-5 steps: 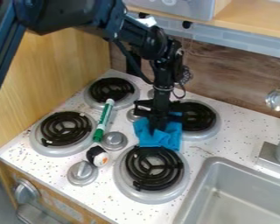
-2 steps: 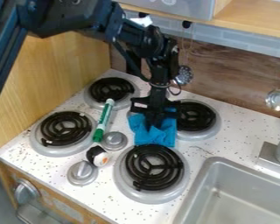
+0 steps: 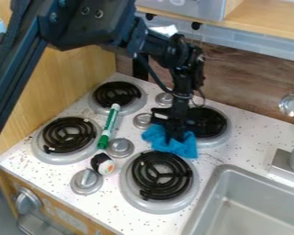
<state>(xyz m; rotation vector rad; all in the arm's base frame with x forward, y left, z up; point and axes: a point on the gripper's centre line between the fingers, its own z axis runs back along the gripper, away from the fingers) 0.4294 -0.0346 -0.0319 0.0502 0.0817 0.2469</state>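
The black gripper (image 3: 174, 134) points down between the right-hand burners, shut on a bunched blue cloth (image 3: 185, 148). The cloth lies on the white speckled stove top, just behind the front right burner (image 3: 161, 176) and at the front left edge of the back right burner (image 3: 212, 123). Part of the cloth is hidden behind the gripper.
A green and white marker (image 3: 108, 126) lies between the left burners. Near its lower end sits a small black and white toy (image 3: 102, 164), among silver knobs (image 3: 120, 148). A grey sink (image 3: 251, 202) occupies the lower right; a ladle (image 3: 291, 104) hangs behind.
The gripper and blue cloth shifted slightly left, then back to the right, and the cloth's folds changed shape. The marker and toy stayed where they were.
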